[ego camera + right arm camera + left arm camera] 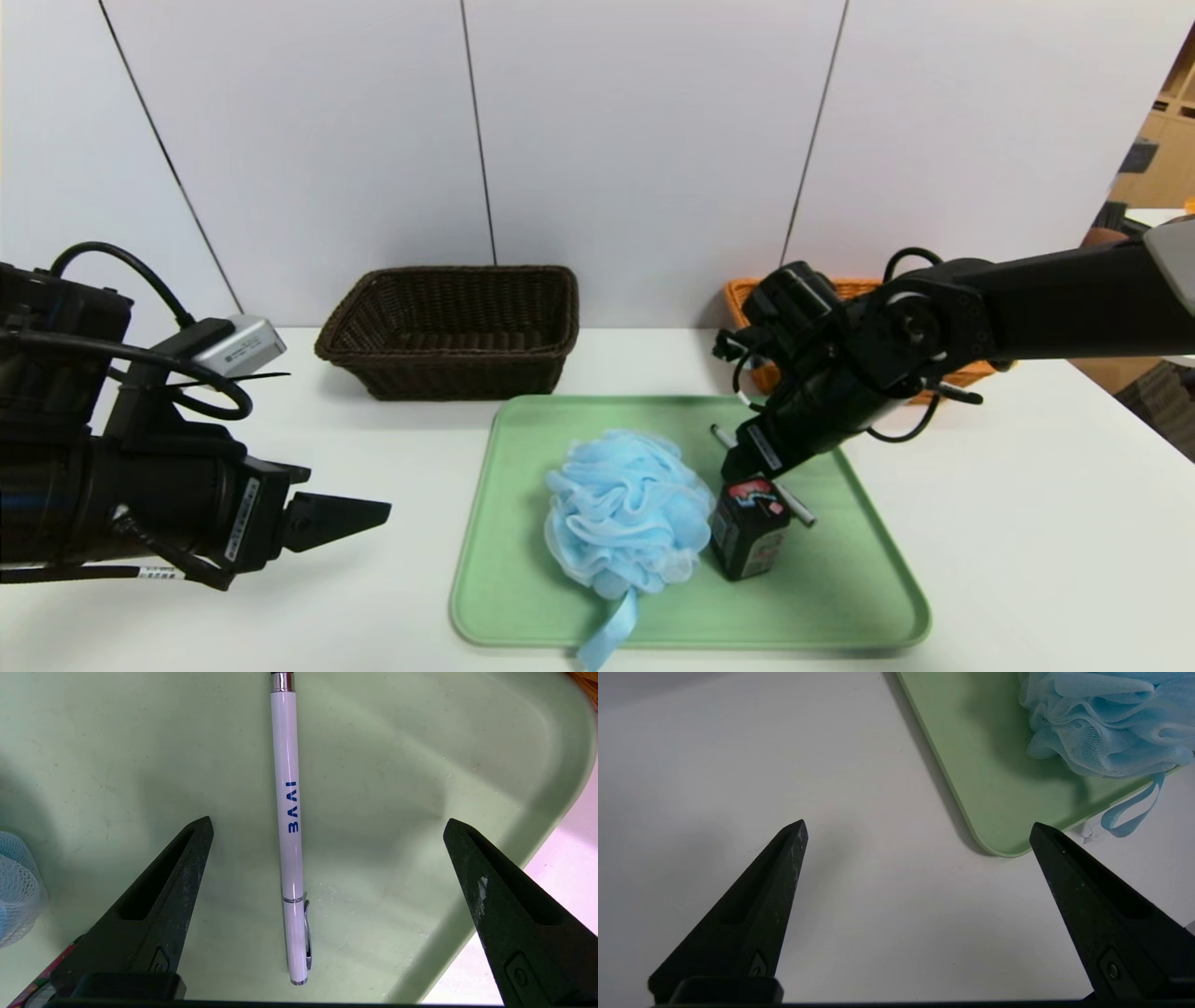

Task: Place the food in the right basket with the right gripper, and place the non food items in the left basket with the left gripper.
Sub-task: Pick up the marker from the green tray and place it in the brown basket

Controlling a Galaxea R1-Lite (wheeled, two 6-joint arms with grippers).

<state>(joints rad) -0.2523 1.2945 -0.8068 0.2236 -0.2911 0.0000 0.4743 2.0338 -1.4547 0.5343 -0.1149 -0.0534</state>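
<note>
Bench: While it carries tray and baskets, its pale surface (1008, 560) bears no lettering.
Green tray: unmarked, its bare face (523, 448) under the pouf, box and pen.
Left basket: dark brown wicker (457, 376), behind the tray, nothing inside.
Right basket: orange wicker (743, 294), behind the tray, partly covered by the arm.
Left hand: spread wide (919, 823), over the bench beside the tray; the print on its white label is too small to read.
Right hand: spread wide (329, 821) above the tray, pen between but apart from its fingers.
Pouf: light blue mesh (625, 513) on the tray, ribbon over the near rim.
Box: dark, upright (745, 546) beside the pouf, red-and-blue picture on top, side print unreadable.
Pen: white (290, 849), on the tray, blue lettering along its barrel, reading BAAI.
</note>
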